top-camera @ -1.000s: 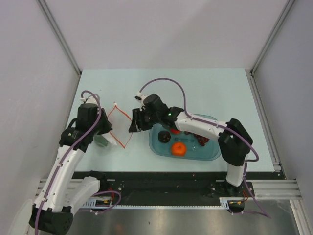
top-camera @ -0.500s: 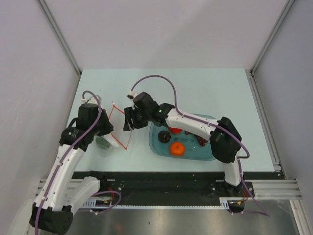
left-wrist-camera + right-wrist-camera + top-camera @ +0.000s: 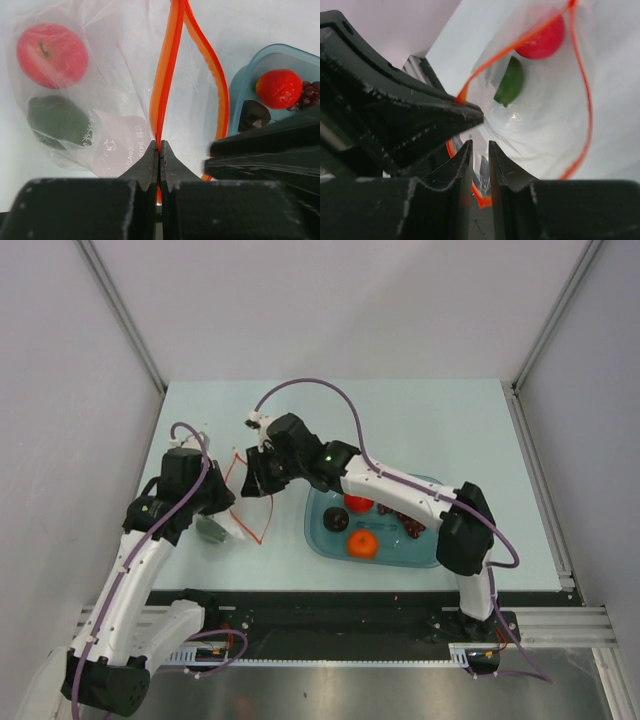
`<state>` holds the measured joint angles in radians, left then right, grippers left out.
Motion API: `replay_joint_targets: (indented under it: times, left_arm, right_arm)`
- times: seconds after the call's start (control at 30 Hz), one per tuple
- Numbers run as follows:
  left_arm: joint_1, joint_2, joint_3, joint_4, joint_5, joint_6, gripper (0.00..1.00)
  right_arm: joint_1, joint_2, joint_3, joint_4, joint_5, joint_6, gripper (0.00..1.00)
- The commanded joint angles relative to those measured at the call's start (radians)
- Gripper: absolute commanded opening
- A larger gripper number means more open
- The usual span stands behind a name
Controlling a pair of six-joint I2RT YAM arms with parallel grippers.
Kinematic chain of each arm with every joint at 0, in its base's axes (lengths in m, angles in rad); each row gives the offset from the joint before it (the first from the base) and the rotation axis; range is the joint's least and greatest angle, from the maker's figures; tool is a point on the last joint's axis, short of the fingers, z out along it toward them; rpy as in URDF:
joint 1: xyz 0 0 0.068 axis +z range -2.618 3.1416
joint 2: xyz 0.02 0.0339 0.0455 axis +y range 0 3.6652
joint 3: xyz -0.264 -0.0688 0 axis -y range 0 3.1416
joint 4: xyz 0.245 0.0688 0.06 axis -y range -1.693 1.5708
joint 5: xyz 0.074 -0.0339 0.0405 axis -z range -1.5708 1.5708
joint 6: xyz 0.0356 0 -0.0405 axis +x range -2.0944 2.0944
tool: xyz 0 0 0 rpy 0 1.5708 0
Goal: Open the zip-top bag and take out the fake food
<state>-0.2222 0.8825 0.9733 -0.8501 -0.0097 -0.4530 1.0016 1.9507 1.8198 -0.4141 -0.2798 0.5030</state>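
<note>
Left of the tub (image 3: 436, 558), the bag (image 3: 243, 512) lies on the table with its mouth pulled open.

At the mouth, the left gripper (image 3: 159, 150) is clamped on the orange zip strip (image 3: 167, 75). The right gripper (image 3: 480, 150) pokes in with its jaws nearly together; whether they pinch any film I cannot tell. A red apple (image 3: 52, 55) and a green fruit (image 3: 59, 120) sit deep inside the bag. The plastic looks thin, limp and slippery, so the stiffer strip is probably the best place to hold. The fruits look light, hard and smooth, likely to roll, and are probably best gripped across the middle.
</note>
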Motion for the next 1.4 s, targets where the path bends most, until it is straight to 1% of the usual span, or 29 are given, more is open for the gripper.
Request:
replay_joint_targets:
  times: [0.0,0.1,0.2,0.33,0.4,0.5,0.57,0.6,0.63,0.7,0.77,0.8,0.87,0.9,0.97,1.07,1.1,1.2,1.33,1.37]
  left_arm:
    - [0.003,-0.013,0.025,0.062,0.08,-0.029,0.0]
    - [0.003,-0.022,0.031,0.082,0.105,-0.032,0.0]
    - [0.003,-0.02,0.033,0.091,0.138,-0.026,0.0]
    - [0.001,-0.008,0.016,0.108,0.192,-0.03,0.0]
    - [-0.002,0.001,0.002,0.131,0.214,-0.047,0.0]
    - [-0.009,0.032,0.014,0.151,0.247,-0.067,0.0]
    - [-0.022,0.056,0.036,0.163,0.257,-0.082,0.0]
    - [-0.025,0.062,0.044,0.166,0.261,-0.088,0.0]
    - [-0.032,0.068,0.051,0.172,0.263,-0.09,0.0]
    - [-0.04,0.085,0.065,0.19,0.263,-0.099,0.0]
    - [-0.046,0.108,0.073,0.204,0.258,-0.104,0.0]
    - [-0.048,0.118,0.074,0.209,0.258,-0.104,0.0]
    - [-0.052,0.136,0.084,0.232,0.258,-0.113,0.0]
    - [-0.054,0.154,0.084,0.244,0.261,-0.121,0.0]
    - [-0.06,0.171,0.091,0.27,0.254,-0.133,0.01]
    - [-0.08,0.208,0.114,0.258,0.232,-0.13,0.0]
    - [-0.086,0.213,0.116,0.256,0.217,-0.128,0.0]
    - [-0.114,0.214,0.097,0.24,0.173,-0.136,0.0]
    - [-0.154,0.174,-0.002,0.264,0.142,-0.162,0.0]
    - [-0.158,0.17,-0.019,0.267,0.139,-0.165,0.0]
  right_arm:
    - [0.002,0.135,0.029,0.081,-0.133,0.017,0.22]
    - [-0.003,0.187,0.03,0.084,-0.15,-0.007,0.22]
    - [-0.008,0.218,0.038,0.109,-0.173,-0.038,0.25]
    - [-0.009,0.289,0.076,0.135,-0.206,-0.014,0.28]
    - [-0.006,0.301,0.078,0.169,-0.236,0.0,0.29]
    - [-0.006,0.321,0.081,0.189,-0.252,0.0,0.35]
    - [-0.008,0.32,0.079,0.184,-0.265,0.0,0.36]
    - [-0.009,0.309,0.044,0.199,-0.268,0.006,0.36]
    - [-0.011,0.3,0.017,0.248,-0.277,0.015,0.39]
    - [-0.012,0.278,-0.016,0.279,-0.3,0.028,0.42]
    - [-0.014,0.272,-0.042,0.305,-0.329,0.048,0.47]
    - [-0.015,0.266,-0.053,0.319,-0.338,0.052,0.55]
    - [-0.014,0.263,-0.08,0.353,-0.352,0.058,0.62]
    - [-0.014,0.273,-0.08,0.35,-0.354,0.055,0.68]
    - [-0.011,0.284,-0.08,0.344,-0.377,0.051,0.71]
    - [0.002,0.289,-0.105,0.354,-0.394,0.029,0.79]
    - [0.005,0.287,-0.112,0.353,-0.395,0.02,0.84]
    - [0.029,0.292,-0.135,0.37,-0.406,-0.007,0.91]
    - [0.058,0.339,-0.135,0.405,-0.418,0.028,0.92]
    - [0.069,0.343,-0.154,0.449,-0.421,0.043,0.92]
